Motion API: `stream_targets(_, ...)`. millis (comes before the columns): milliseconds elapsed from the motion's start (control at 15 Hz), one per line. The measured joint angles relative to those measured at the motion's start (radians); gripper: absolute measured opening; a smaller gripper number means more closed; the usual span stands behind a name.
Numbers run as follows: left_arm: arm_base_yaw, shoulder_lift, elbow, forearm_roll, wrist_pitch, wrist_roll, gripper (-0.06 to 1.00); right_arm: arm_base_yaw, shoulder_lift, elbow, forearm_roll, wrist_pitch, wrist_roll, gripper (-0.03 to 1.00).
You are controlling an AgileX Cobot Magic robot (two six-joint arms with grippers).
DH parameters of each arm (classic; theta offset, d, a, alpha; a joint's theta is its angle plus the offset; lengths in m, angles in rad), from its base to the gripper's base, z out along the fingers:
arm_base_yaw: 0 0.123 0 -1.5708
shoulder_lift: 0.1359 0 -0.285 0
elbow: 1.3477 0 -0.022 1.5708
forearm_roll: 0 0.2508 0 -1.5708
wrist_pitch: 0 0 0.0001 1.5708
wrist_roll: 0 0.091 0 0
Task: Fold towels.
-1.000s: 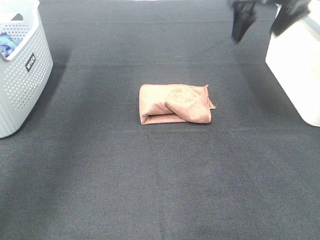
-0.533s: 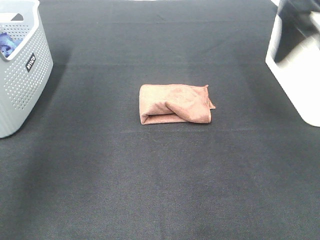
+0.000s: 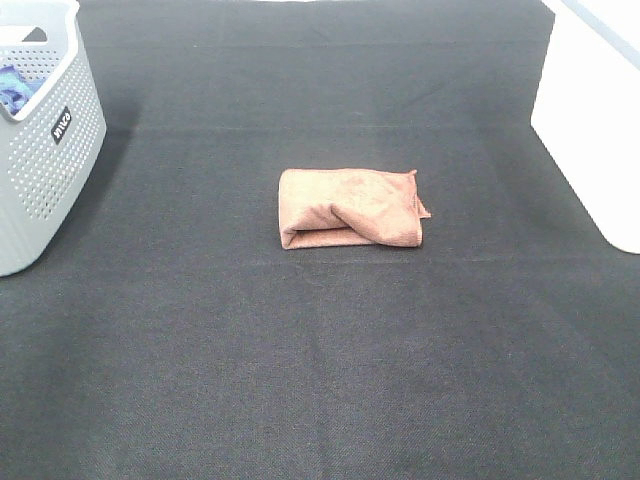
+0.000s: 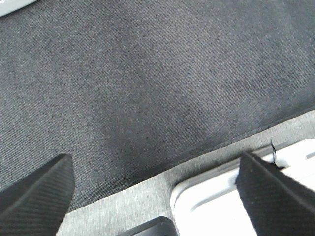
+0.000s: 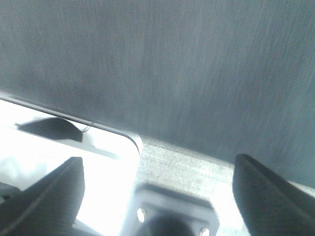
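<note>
The reddish-brown towel lies folded into a small rectangle in the middle of the dark mat, with one corner sticking out at its right side. Neither arm shows in the exterior high view. My left gripper is open and empty over the mat's edge, far from the towel. My right gripper is open and empty, also over the mat's edge beside a white container. The towel is out of view in both wrist views.
A grey perforated basket with a blue cloth inside stands at the left. A white bin stands at the right. A white tray edge lies beyond the mat in the left wrist view.
The left arm, seen at the top right a second ago, has drawn back out of the exterior high view. The towel has not moved.
</note>
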Motion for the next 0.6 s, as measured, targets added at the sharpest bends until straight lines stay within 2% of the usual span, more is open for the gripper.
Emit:
stream_targets(200, 0.000, -0.151, 0.059, -0.001, -0.034, 0.075, 0.85, 0.000, -0.212, 0.068, 0.001, -0.020, -0.036, 0.78)
stream_targets(267, 0.000, -0.151, 0.059, -0.001, -0.034, 0.075, 0.85, 0.000, -0.212, 0.068, 0.001, -0.020, -0.036, 0.78)
stream_targets(400, 0.000, -0.188, 0.087, -0.016, -0.099, 0.115, 0.85, 0.000, -0.381, 0.091, 0.017, -0.088, -0.080, 0.78)
stream_targets(600, 0.000, -0.188, 0.096, -0.020, -0.115, 0.122, 0.85, 0.000, -0.528, 0.107, 0.032, -0.116, -0.109, 0.78)
